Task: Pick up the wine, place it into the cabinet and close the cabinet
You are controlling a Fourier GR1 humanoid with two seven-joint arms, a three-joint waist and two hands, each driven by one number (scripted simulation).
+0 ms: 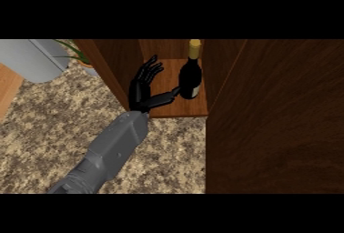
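Observation:
The dark wine bottle [191, 78] with a yellow top stands upright on the wooden shelf [183, 108] inside the open cabinet, toward its right side. My left hand [141, 88] is just left of the bottle, inside the cabinet opening. Its fingers point straight up and spread, and its thumb reaches right to the bottle's lower body. The hand is open and not curled round the bottle. The grey forearm runs down to the lower left. My right hand does not show.
The cabinet's dark wooden door [275, 123] stands open and fills the right side. A speckled rug [47, 127] lies left and below. A grey rounded object [32, 59] and a potted plant [80, 58] sit at the top left.

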